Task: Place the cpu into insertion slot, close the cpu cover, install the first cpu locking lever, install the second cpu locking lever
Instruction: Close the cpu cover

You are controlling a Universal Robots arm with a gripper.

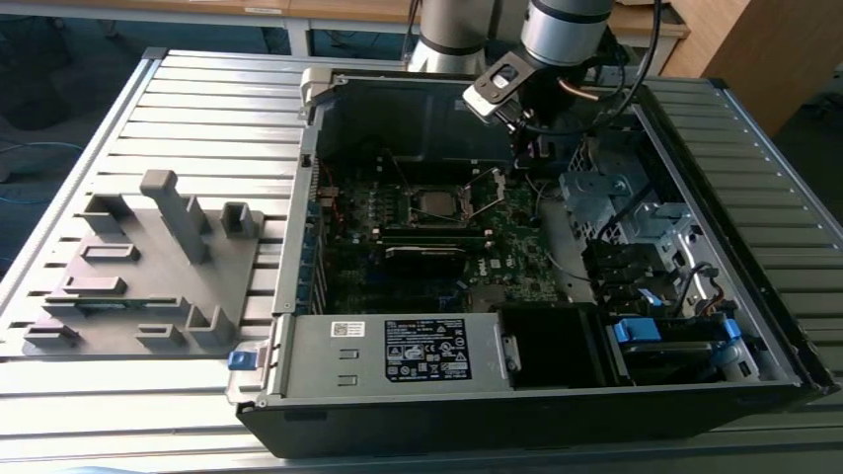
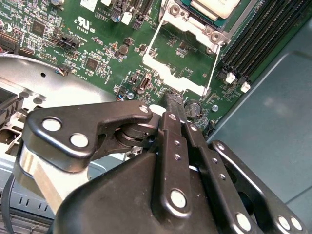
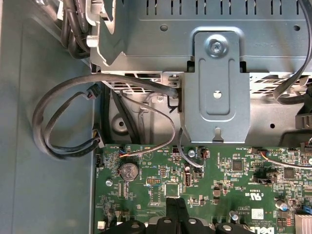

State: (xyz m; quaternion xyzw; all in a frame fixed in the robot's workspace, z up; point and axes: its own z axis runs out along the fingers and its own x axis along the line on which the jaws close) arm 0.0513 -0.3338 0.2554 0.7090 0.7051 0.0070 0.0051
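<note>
Reaching steeply down into the computer case (image 1: 554,415), my gripper (image 2: 171,101) has its fingers pressed together, empty, just beside the raised cpu cover (image 2: 173,74) — the cpu (image 2: 214,7) sits in the insertion slot (image 1: 419,207).

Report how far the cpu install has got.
Done: the cpu sits in the insertion slot. In hand: the hand, fingers shut and empty, is by the free edge of the cpu cover, which is open. Left: closing it and both locking steps.

One cpu (image 2: 214,6), one cpu cover (image 2: 173,77), one tool (image 2: 173,100)
</note>
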